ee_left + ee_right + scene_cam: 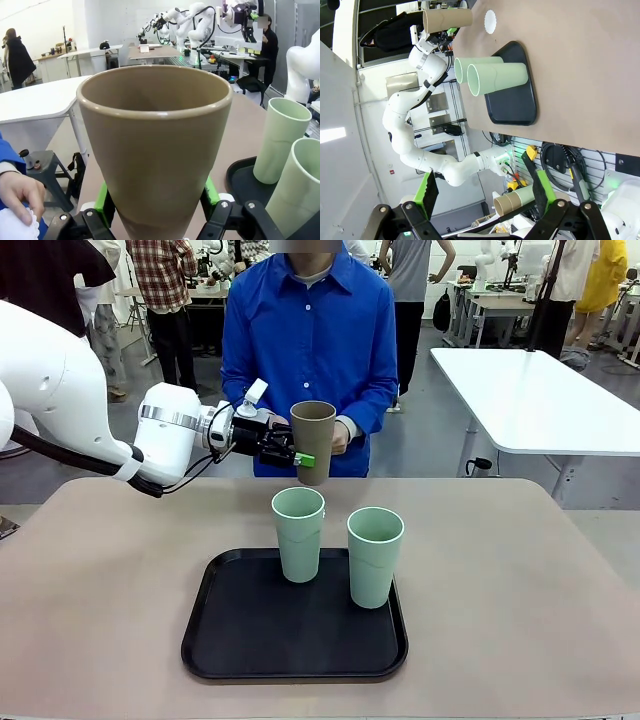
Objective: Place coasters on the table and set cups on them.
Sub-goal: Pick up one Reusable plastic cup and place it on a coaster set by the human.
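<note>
left fingers (303, 458) clench the base of a tall tan-brown matte tumbler (313, 432), held in the air at upper centre. right fingers (482, 195) gape, empty. one lacy white paper coaster (491, 21) lies bare on the beige worktop (100, 590). two pale mint green tumblers (299, 540) stand on the black tray (230, 645). barely begun, i judge: no cup set.

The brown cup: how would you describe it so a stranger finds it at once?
Start at the beige table and look past its black tray toward the person in blue. There the left pincer holds the brown cup in the air; the two green cups stand on the tray.
</note>
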Motion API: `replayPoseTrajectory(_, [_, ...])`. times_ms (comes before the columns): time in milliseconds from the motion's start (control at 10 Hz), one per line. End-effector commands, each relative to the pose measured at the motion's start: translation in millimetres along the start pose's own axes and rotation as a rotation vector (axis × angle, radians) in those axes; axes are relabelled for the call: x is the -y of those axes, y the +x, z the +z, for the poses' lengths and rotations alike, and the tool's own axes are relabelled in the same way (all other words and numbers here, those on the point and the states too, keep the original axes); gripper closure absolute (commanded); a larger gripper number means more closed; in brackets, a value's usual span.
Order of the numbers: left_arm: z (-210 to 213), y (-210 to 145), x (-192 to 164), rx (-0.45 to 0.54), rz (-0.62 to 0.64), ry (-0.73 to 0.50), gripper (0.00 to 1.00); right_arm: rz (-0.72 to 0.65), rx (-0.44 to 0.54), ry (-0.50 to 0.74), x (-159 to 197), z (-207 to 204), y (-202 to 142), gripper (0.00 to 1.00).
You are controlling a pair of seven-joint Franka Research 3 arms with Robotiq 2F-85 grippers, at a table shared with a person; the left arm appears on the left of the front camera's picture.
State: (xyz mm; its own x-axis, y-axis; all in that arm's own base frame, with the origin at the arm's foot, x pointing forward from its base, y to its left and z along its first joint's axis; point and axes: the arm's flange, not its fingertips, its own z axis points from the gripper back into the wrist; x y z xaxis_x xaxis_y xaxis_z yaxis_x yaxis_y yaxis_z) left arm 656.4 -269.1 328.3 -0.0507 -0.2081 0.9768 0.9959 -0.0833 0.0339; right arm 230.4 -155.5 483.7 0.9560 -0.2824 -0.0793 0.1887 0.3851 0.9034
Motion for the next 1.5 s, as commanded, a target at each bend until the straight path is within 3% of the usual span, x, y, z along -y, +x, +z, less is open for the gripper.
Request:
replayPoseTrajectory(0, [2, -1, -6, -0.025, -0.033, 0.005, 0.16, 0.004, -0.003, 0.022, -1, 0, 1, 0.0])
replayPoseTrajectory(800, [18, -35, 0, 0.023, 0.071, -0.012, 0.16, 0.004, -0.003, 0.022, -1, 0, 1, 0.0])
replayPoseTrajectory(1400, [-1, -51, 3, 0.008, 0.095, -0.044, 0.16, 0.004, -0.003, 0.022, -1, 0, 1, 0.0])
